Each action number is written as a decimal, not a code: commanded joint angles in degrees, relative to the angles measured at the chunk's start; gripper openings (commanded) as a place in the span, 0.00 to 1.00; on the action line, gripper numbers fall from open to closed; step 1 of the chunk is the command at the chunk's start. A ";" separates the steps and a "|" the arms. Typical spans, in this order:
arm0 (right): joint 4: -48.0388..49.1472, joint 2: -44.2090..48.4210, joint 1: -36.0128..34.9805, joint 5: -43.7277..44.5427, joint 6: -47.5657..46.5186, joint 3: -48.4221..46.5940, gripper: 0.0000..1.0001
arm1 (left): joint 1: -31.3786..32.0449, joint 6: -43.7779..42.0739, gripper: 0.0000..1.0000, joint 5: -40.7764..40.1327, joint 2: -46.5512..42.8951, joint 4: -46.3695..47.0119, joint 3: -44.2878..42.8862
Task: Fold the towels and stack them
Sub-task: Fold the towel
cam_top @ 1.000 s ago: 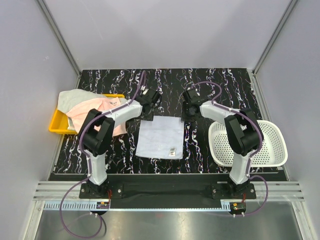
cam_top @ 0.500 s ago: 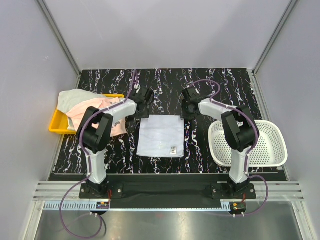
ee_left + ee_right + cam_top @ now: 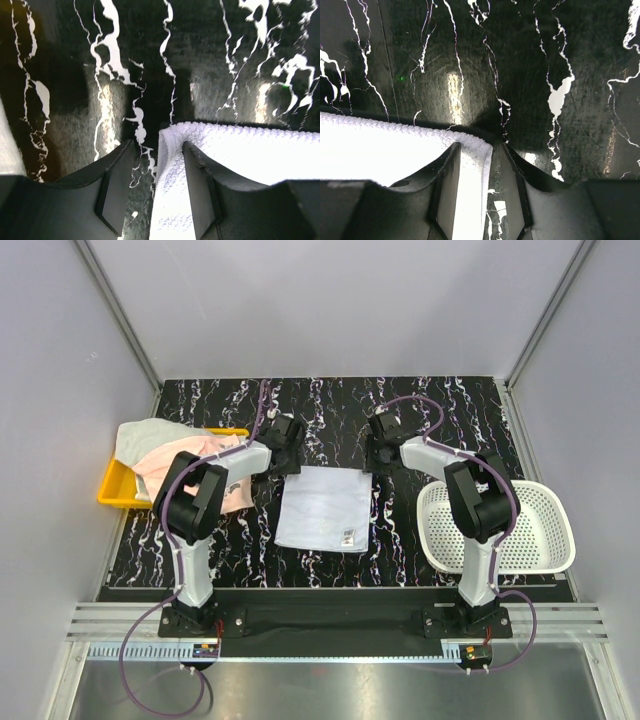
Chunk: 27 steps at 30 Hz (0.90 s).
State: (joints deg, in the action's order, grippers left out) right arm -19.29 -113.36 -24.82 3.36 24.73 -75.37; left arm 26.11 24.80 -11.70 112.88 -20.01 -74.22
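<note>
**Item: folded towel, held at neither far corner yet**

1. Whitish towel [image 3: 322,508]. It lies doubled over mid-bench, between my two arms, with a small label [image 3: 347,537] near its near-right corner. I judge it is laid out this way so the next fold can start from the far edge. A fold shows at the far edge.

2. Left jaws. They are down at the bench, apart, straddling the towel's far-left corner [image 3: 170,134]. The right finger [image 3: 200,195] lies against the cloth edge, and bare bench shows between the cloth and the other finger. Nothing is clamped.

3. Right jaws. They mirror the left at the far-right corner [image 3: 479,146], apart, with the corner lying between them and a sliver of bench beside it. Not gripping. I read both placements as matched pinch points for drawing the far edge toward me.

4. White mesh basket [image 3: 545,550]. It sits at the near right, well apart from the towel and beside the right arm. I see nothing in it.

5. Yellow tray [image 3: 112,490]. It sits at the left and holds a pink towel [image 3: 190,455] and a crumpled pale one [image 3: 145,435], both unfolded. The pink one spills over the rim toward the left arm.

6. Bench [image 3: 440,410]. Black marbled surface; the far strip beyond the jaws is bare. I judge that nothing stands in the fold path. The left arm's elbow passes close to the spilled pink cloth.
</note>
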 commanded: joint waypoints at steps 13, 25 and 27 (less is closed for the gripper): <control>2.24 -2.21 0.91 -2.21 -1.09 -1.27 0.27 | -1.94 2.45 0.50 6.51 -0.91 7.26 4.43; 0.48 -5.20 1.62 -1.51 -2.93 -5.48 0.11 | -4.31 2.80 0.53 9.59 0.32 8.58 3.73; 0.30 -5.90 1.70 -1.51 -3.63 -6.36 0.11 | -4.84 2.98 0.52 10.21 0.58 9.02 3.73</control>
State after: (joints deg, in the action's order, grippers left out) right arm -17.93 -117.36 -23.81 1.85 23.22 -79.55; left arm 22.48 27.09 -3.66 112.03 -11.20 -71.20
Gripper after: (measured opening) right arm 0.120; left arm 0.526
